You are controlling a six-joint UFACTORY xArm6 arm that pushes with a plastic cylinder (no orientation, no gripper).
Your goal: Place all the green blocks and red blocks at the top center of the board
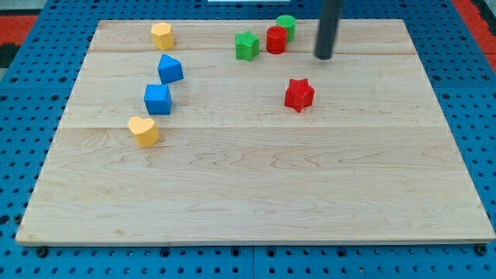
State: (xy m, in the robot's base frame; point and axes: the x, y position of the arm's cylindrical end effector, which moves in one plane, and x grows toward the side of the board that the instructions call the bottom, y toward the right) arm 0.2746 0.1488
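A green star block (247,45), a red cylinder block (277,39) and a green cylinder block (286,25) sit close together near the board's top centre. The red cylinder touches the green cylinder, which stands just behind it. A red star block (298,94) lies alone lower down, right of centre. My tip (323,56) is at the end of the dark rod, right of the red cylinder and above and to the right of the red star. It touches no block.
A yellow block (162,36) sits at the top left. Two blue blocks (170,69) (157,98) stand below it, and a yellow heart block (143,129) lies lower left. The wooden board (256,194) rests on a blue pegboard.
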